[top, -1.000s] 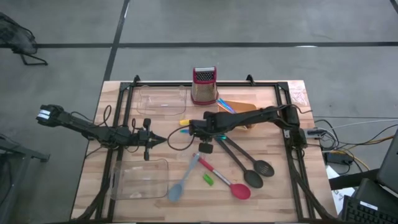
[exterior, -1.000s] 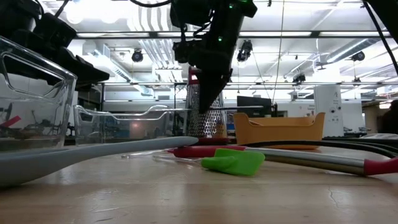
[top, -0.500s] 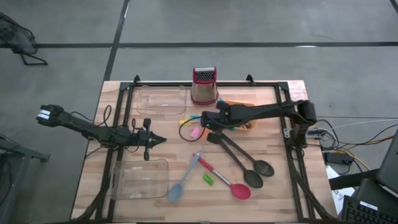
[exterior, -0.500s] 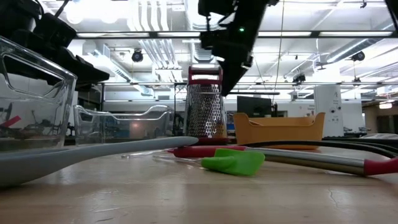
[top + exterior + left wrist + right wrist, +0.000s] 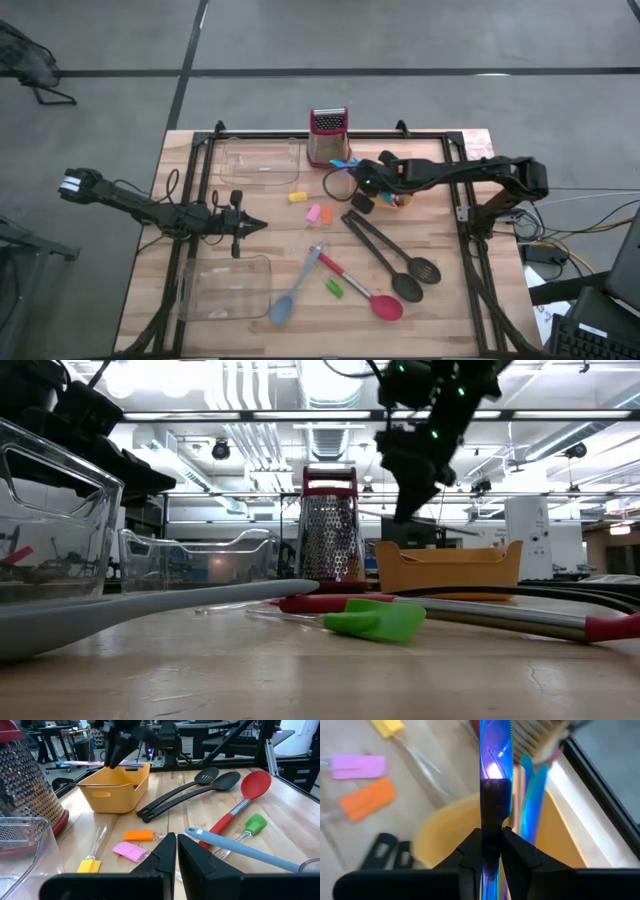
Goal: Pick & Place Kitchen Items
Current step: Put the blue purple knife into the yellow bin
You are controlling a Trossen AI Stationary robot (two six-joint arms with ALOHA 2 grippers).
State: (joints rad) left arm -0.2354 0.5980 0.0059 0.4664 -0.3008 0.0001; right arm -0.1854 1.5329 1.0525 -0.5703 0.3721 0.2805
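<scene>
blue stick (image 5: 495, 755): pinched between the right gripper's (image 5: 490, 852) fingers, up off the table over the orange bowl (image 5: 393, 186) near the far edge, just beside the grater (image 5: 327, 137)
more sticks (image 5: 536, 800): a couple of blue ones leaning in the bowl already
right gripper: clamped on the blue stick — hanging above the bowl's rim in the low view (image 5: 410, 465)
left gripper (image 5: 246, 226): parked over the table's left side, between the two clear trays (image 5: 259, 160), fingers pressed together with nothing in them
black spoons (image 5: 395, 255): two, side by side, lying slantwise toward the right-hand near corner, handle ends near the bowl
red spoon (image 5: 365, 292): near the near edge, its handle crossing by the spatula (image 5: 293, 291)
spatula: grey-blue, head touching the near tray's corner
small clear-handled utensils: yellow (image 5: 297, 197), pink (image 5: 313, 212) and orange (image 5: 326, 216) close together mid-table — green (image 5: 334, 288) sits apart, between spatula and red spoon
</scene>
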